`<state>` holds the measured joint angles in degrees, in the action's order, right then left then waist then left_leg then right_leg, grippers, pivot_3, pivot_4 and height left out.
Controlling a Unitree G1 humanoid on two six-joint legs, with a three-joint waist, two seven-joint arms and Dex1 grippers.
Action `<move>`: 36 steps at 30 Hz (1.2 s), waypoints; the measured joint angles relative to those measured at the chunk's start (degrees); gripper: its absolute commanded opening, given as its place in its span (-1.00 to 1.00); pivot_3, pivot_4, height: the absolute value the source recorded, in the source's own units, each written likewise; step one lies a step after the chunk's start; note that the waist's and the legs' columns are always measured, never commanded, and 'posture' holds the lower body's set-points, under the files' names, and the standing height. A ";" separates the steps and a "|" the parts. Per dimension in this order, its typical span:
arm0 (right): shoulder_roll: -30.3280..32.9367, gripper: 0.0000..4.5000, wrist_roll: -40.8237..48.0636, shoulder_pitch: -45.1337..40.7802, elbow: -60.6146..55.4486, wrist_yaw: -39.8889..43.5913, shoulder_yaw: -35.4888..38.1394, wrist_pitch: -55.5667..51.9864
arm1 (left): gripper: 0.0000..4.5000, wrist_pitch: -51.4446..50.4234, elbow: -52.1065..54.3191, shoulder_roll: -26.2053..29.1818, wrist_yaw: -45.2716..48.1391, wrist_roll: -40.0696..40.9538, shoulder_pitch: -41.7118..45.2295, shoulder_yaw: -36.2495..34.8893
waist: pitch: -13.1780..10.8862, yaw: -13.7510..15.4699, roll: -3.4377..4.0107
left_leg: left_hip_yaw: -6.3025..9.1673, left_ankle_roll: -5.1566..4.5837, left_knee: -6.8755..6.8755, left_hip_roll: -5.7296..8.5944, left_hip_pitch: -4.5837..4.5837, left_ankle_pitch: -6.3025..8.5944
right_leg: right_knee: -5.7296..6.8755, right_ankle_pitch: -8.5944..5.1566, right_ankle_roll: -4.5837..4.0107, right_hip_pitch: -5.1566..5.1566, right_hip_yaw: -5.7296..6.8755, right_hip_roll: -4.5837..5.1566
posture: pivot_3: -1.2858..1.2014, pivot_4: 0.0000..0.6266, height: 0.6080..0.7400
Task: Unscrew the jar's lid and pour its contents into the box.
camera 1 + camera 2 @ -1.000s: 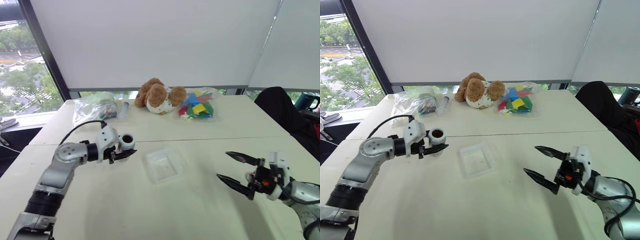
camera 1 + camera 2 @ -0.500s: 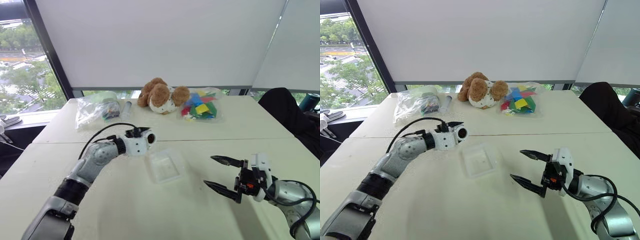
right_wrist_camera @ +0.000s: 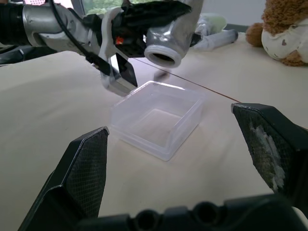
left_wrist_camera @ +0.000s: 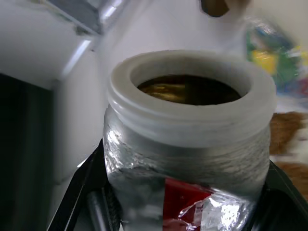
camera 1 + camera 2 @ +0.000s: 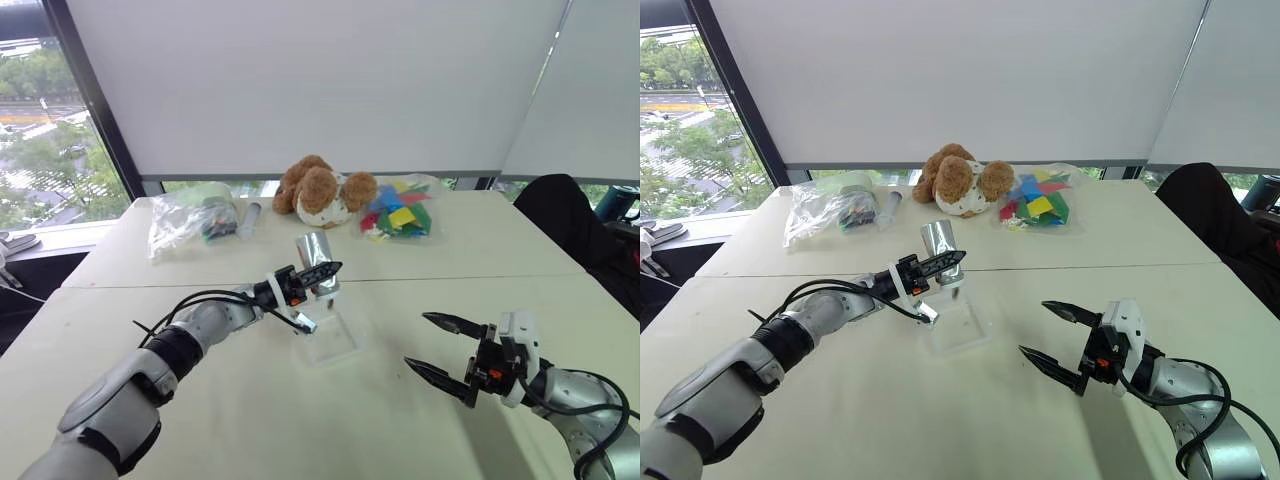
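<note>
Jar tipping above the box

From the head, the left pincer [image 5: 305, 283] is clenching the jar [image 5: 318, 262] over the box [image 5: 330, 338], teddy bear [image 5: 318, 192] and bags [image 5: 398, 211] lying far on the counter [image 5: 240, 400]. The left wrist view is showing brown contents [image 4: 183, 89] inside. The right wrist view is catching the right pincer [image 3: 187, 168] gaping, empty.

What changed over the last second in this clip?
The left gripper, shut on the open jar, carried it toward the robot's right to above the box and rolled it from upright to tipped, mouth over the box. The right gripper stayed open, empty, beside the box. The box kept its place.
</note>
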<state>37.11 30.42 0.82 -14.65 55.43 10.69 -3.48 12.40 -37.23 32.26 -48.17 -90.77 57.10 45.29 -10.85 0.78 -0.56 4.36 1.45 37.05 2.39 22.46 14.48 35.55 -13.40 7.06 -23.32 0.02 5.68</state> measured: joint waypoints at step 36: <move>-5.08 0.98 0.55 -8.22 4.40 8.54 -4.85 7.48 | -0.03 -25.75 31.52 9.66 78.01 138.07 -42.74 -53.92 | 0.05 -1.80 0.07 | 0.24 0.01 0.04 -0.13 -0.19 -0.01 | 0.48 0.02 -0.10 -0.10 -0.08 0.11 | 0.03 -0.52 1.00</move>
<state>32.03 30.97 -7.40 -10.26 63.97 5.84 4.00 -13.35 -5.71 41.92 29.84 47.30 14.36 -8.62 -10.80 -1.03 -0.50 4.60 1.45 37.09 2.25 22.28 14.47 36.04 -13.38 6.96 -23.42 -0.06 5.79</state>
